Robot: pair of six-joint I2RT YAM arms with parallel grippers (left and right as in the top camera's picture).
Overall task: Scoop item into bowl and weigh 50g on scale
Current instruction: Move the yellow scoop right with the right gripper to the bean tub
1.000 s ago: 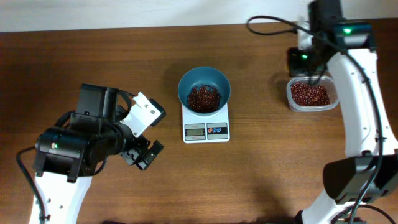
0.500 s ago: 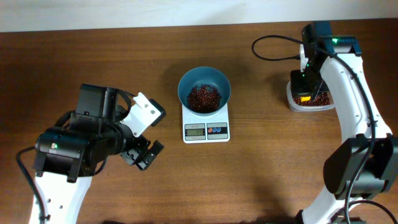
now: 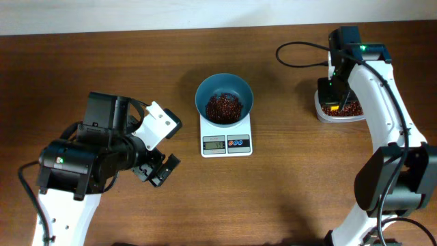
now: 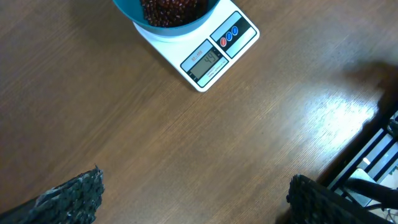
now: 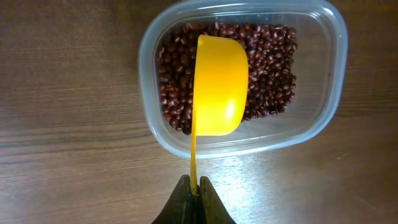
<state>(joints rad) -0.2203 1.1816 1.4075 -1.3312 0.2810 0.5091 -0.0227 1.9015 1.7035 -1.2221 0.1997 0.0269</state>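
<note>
A teal-blue bowl (image 3: 224,96) holding reddish-brown beans (image 3: 223,108) stands on the white scale (image 3: 226,141) at the table's middle; the scale (image 4: 214,53) and the bowl's rim (image 4: 163,23) also show at the top of the left wrist view. More beans (image 5: 267,74) fill a clear plastic tub (image 5: 333,87) at the far right. My right gripper (image 5: 194,186) is shut on the thin handle of a yellow scoop (image 5: 219,87), whose cup hangs over the tub's beans, seen on edge. My left gripper (image 4: 193,199) hangs open over bare wood, left of the scale, holding nothing.
The tub (image 3: 339,106) sits near the table's back right. A black cable (image 3: 300,58) loops behind the right arm. The table's front edge (image 4: 373,140) shows at the right of the left wrist view.
The right arm has brought the yellow scoop from behind the tub to over its beans. The left arm has not moved.
</note>
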